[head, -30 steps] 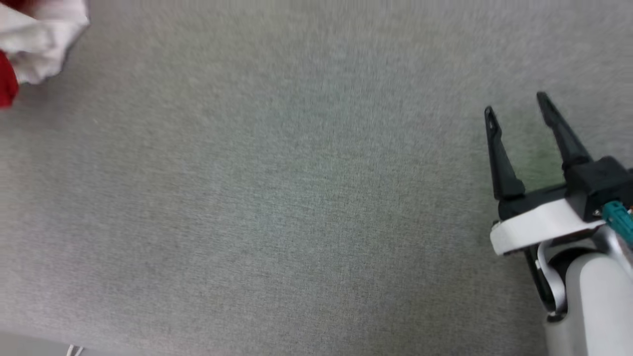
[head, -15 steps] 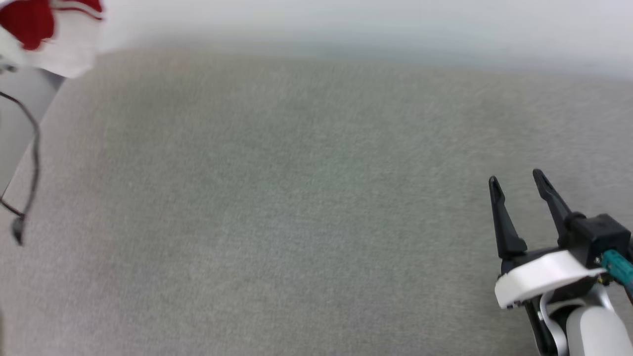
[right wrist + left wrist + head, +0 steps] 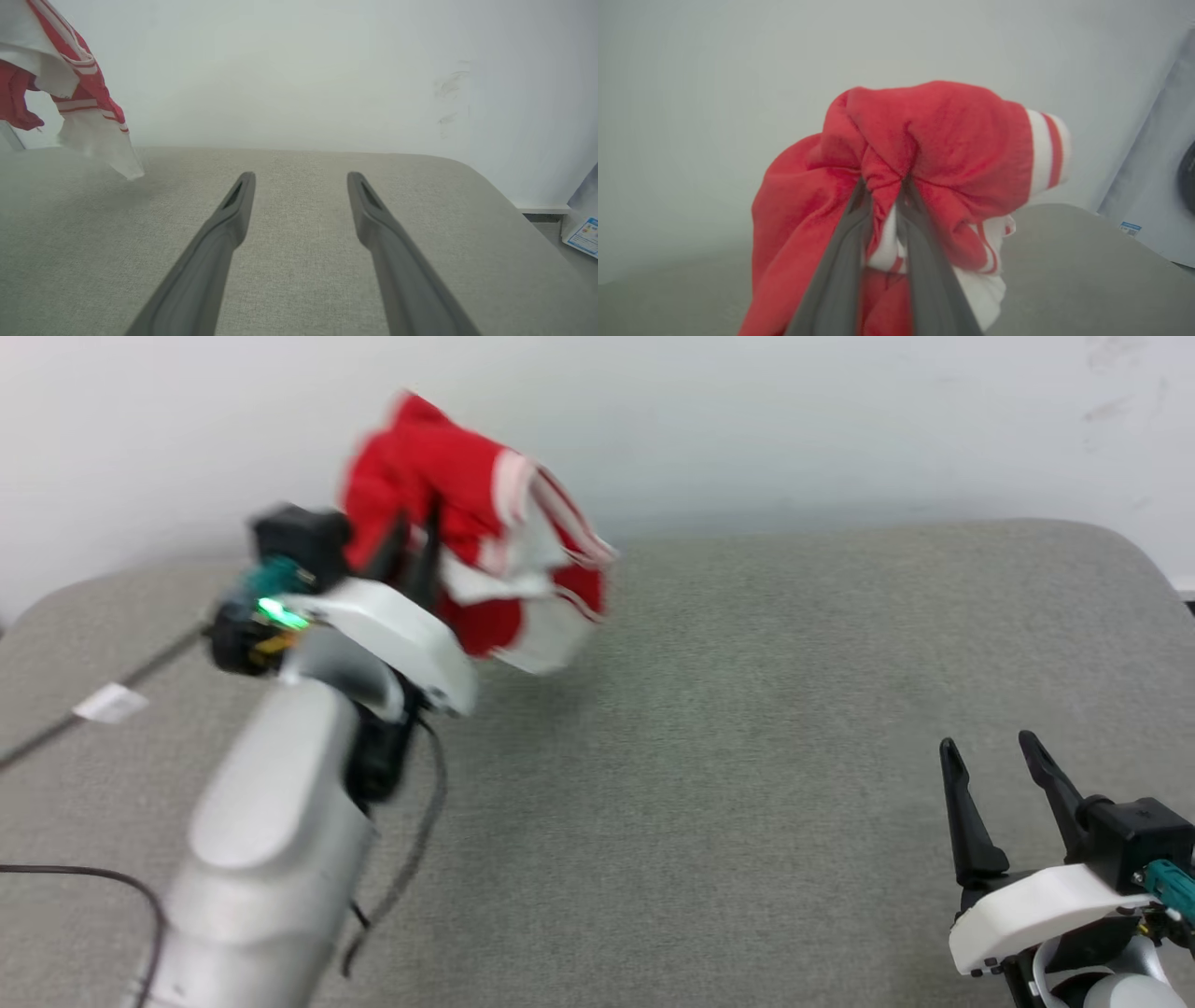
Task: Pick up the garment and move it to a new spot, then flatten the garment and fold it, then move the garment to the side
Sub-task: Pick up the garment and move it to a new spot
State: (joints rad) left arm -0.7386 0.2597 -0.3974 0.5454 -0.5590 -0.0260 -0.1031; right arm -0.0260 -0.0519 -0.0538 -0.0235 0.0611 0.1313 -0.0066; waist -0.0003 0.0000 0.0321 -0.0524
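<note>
Aloft: garment (image 3: 439, 485), bunched, clenched in jaws of left gripper (image 3: 882, 186), above surface (image 3: 747, 756); right gripper (image 3: 988, 747) jaws parted, empty.

The garment (image 3: 420, 485) is soft, matt cloth, its red part fleecy. The grey surface (image 3: 747, 756) is matt fabric with a fine, rough weave. At lower right, the right gripper (image 3: 987, 740) has matt, dark, plastic-looking fingers (image 3: 215, 252) and a smooth, slightly glossy white shell. The left forearm (image 3: 271, 840) is smooth with a satin sheen.

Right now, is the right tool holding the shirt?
No, the right tool is open and empty above the grey surface; the shirt hangs bunched in the left tool.
</note>
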